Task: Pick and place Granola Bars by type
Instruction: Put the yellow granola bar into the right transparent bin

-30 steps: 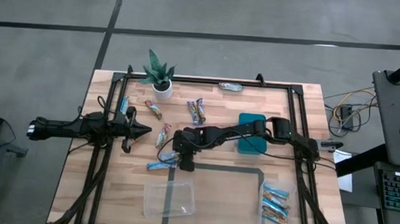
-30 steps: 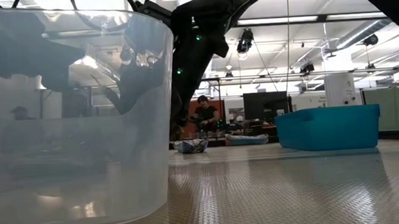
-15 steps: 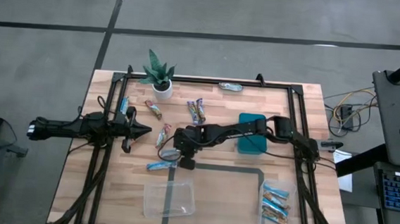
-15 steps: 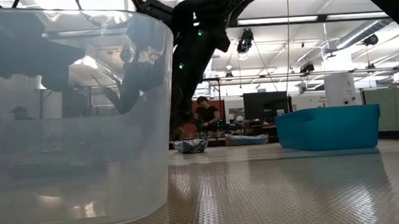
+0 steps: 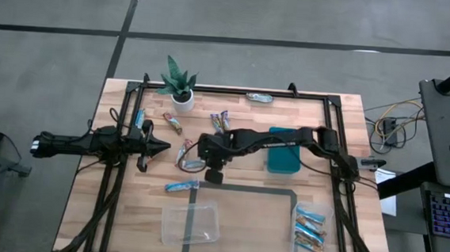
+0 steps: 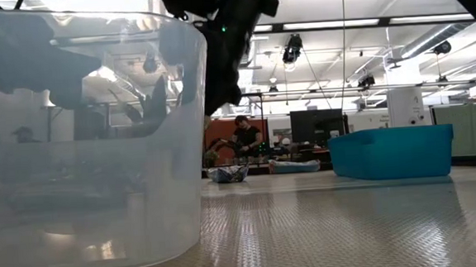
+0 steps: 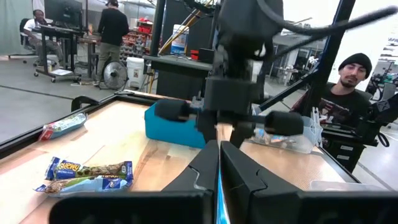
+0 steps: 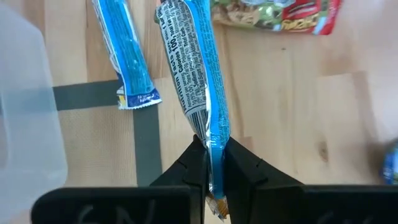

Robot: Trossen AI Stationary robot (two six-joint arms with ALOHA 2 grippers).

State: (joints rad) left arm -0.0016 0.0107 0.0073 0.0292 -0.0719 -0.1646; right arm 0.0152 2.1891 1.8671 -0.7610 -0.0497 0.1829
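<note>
My right gripper reaches across to the table's middle and is shut on a bright blue granola bar, above the taped rectangle's far left corner. A second blue bar lies flat on the wood beside the tape. A multicoloured bar lies just beyond. More bars lie toward the far edge. My left gripper waits shut near the left side, and its fingers touch nothing. My right gripper pinches the blue bar by one end of its wrapper between the two fingers, coming from above and pointing down. The bar stands edge-on in the hold and sticks out to the left of the fingers, lifted clear of the table.
A clear tub sits at the near edge, across the left edge of the taped rectangle. Another tub at the near right holds several bars. A teal bin stands under the right arm. A potted plant is at the far left.
My right gripper has risen and moved toward the far edge, carrying one blue bar up off the table. The other blue bar has stayed where it lay by the tape.
</note>
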